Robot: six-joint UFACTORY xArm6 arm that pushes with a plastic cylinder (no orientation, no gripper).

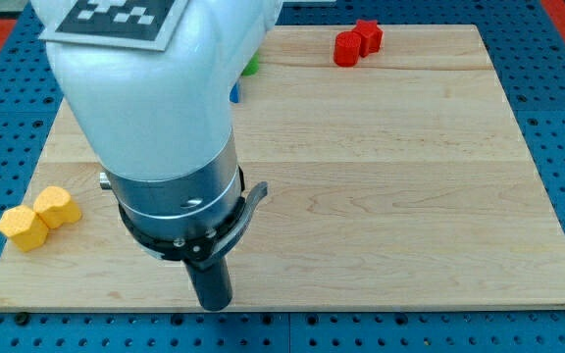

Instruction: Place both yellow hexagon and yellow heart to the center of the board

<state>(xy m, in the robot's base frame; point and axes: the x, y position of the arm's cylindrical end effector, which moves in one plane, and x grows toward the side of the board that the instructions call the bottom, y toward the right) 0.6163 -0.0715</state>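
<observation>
Two yellow blocks lie touching near the board's bottom left corner. The left one [22, 226] looks like the yellow hexagon; the right one [56, 206] looks like the yellow heart, though its shape is hard to make out. My tip [214, 302] is near the board's bottom edge, well to the right of both yellow blocks and apart from them. The arm's white body hides the upper left part of the board.
Two red blocks [357, 42] sit touching at the top edge, right of centre. A green block [251, 66] and a blue block [234, 93] peek out from behind the arm near the top. The wooden board [390, 196] lies on a blue pegboard.
</observation>
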